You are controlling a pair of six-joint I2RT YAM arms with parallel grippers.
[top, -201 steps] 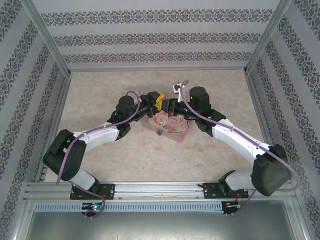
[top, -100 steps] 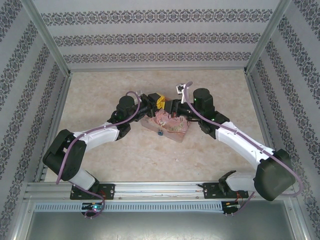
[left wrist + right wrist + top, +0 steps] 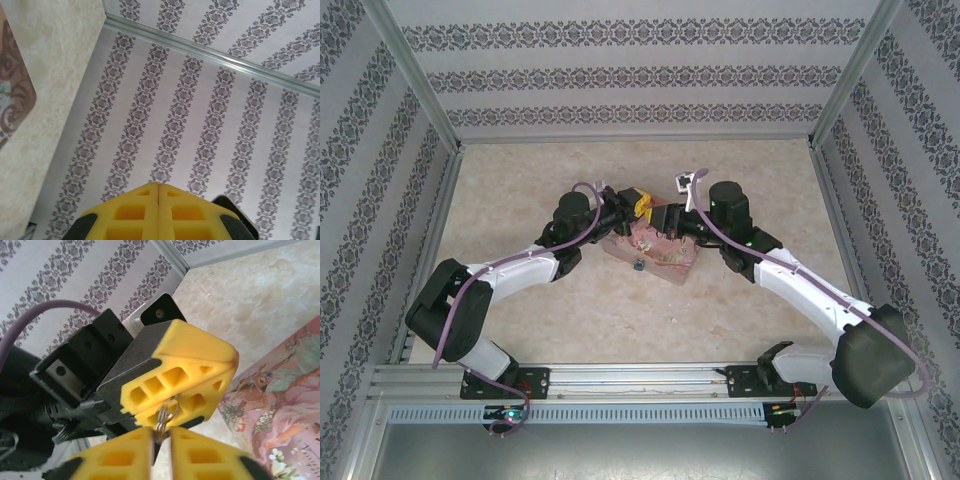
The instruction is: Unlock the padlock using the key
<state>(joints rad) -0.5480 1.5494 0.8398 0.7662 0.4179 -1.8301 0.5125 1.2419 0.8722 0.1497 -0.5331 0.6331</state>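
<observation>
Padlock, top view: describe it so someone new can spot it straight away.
Start at the decorated pink tin lying mid-table, the one big colourful object there. Follow its near edge about halfway along to the padlock. It is a tiny bluish body, far smaller than the tin, and the lone dark spot against the pink print.
</observation>
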